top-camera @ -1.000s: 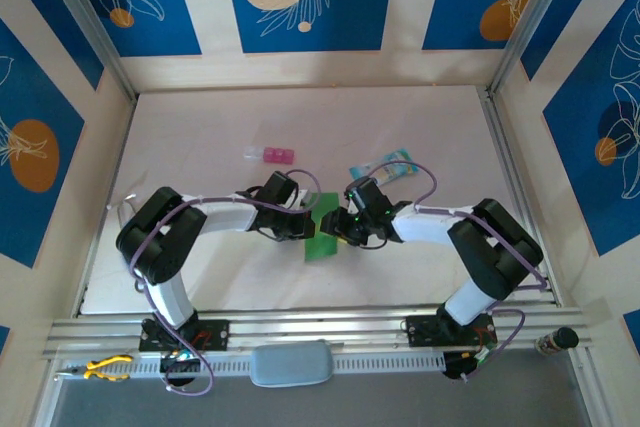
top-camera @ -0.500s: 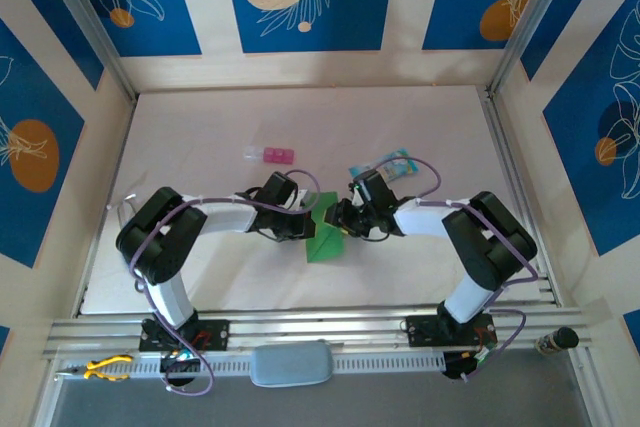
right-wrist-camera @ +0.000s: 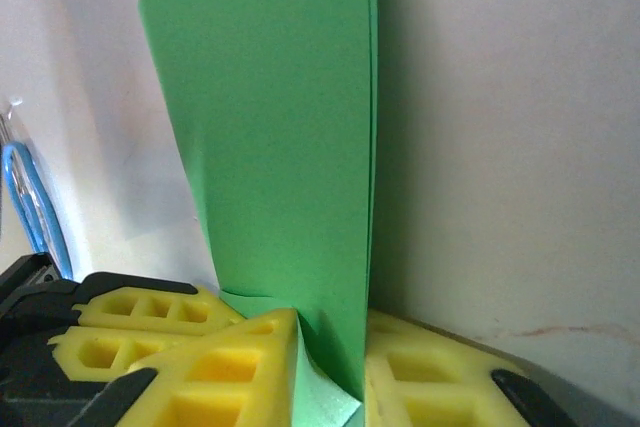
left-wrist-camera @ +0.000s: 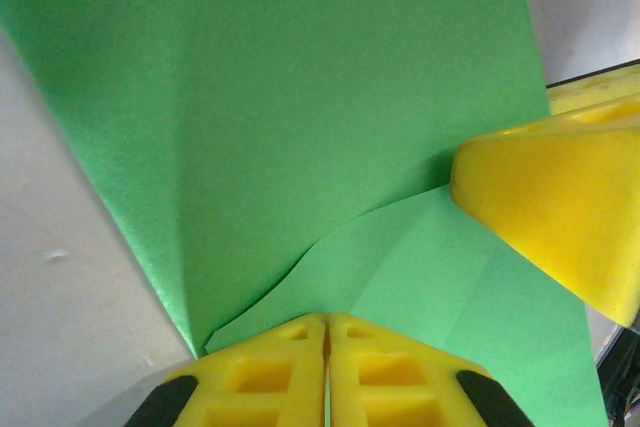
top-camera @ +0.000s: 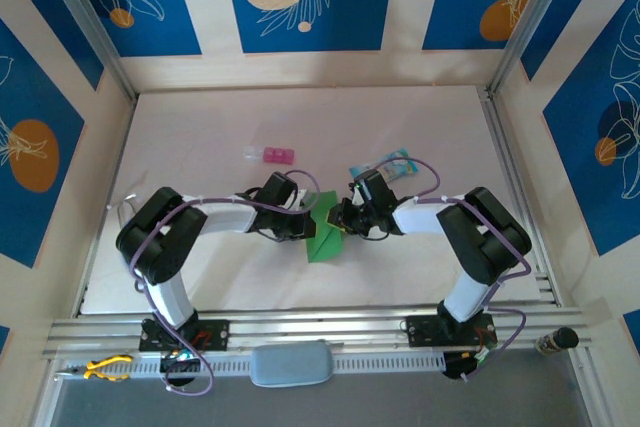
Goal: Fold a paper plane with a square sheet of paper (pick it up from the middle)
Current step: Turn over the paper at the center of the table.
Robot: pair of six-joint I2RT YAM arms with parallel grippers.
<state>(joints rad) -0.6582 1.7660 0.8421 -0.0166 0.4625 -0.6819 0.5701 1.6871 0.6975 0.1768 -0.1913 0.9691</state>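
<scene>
Judging by its creases, the square sheet of paper (top-camera: 325, 235) is only partly folded, clamped by the left gripper (left-wrist-camera: 326, 347) and the right gripper (right-wrist-camera: 330, 357), no paper plane formed yet.

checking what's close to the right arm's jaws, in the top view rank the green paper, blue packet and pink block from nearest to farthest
1. green paper, between the right gripper's jaws, mid-table.
2. blue packet, just behind that arm, toward the back.
3. pink block, farther back, on the left arm's side.
</scene>
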